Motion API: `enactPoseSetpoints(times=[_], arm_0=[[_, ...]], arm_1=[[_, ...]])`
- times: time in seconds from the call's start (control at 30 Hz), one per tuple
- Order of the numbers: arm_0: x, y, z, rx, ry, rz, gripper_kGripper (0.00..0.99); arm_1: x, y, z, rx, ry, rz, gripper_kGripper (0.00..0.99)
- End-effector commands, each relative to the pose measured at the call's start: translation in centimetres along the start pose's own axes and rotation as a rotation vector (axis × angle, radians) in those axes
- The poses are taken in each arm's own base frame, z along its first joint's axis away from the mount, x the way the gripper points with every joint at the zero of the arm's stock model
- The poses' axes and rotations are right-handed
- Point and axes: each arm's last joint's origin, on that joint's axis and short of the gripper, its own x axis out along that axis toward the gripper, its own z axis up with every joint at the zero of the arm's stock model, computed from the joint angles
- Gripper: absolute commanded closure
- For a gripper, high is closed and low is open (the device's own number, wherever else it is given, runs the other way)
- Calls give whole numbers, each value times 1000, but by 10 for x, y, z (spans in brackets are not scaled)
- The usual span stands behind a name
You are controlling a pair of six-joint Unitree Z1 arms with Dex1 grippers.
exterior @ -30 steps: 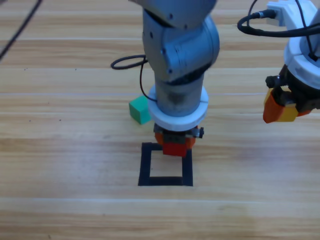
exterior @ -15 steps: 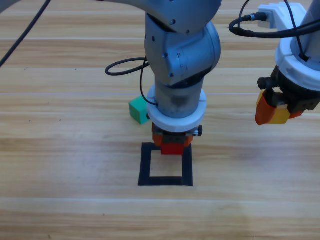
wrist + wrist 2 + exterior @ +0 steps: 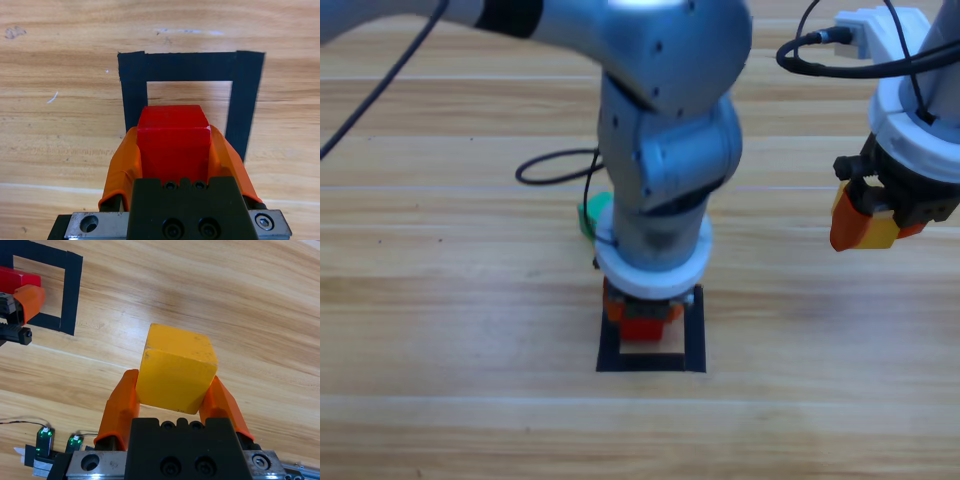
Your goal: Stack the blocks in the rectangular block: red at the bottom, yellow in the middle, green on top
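Note:
My left gripper (image 3: 642,318) is shut on the red cube (image 3: 173,140) and holds it over the hollow inside of the black tape square (image 3: 694,338). The left wrist view shows the cube (image 3: 642,327) between the orange jaws, with the rest of the square's hollow centre (image 3: 189,97) just ahead. At the right, raised off the table, my right gripper (image 3: 865,222) is shut on the yellow cube (image 3: 177,367). The green cube (image 3: 592,213) lies on the wood behind the left arm, mostly hidden by it.
A black cable (image 3: 550,168) loops in the air from the left arm. Another cable (image 3: 820,55) runs to the right wrist. Bare wood lies left of the square and along the table's front.
The left arm has moved toward the front of the table, carrying the red cube from over the square's far edge to over its hollow inside. The right gripper shifted slightly left with the yellow cube, then held.

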Motion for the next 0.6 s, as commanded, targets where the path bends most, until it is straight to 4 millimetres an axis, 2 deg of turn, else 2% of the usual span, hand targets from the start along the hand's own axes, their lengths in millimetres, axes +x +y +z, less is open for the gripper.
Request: enactPoseSetpoints(times=[0.03, 0.6], arm_0=[[-1, -3, -13, 20, 0, -15, 990], [-2, -11, -18, 30, -12, -41, 990]], arm_1=[[29, -3, 11, 18, 70, -49, 824], [30, -4, 11, 17, 67, -63, 824]])
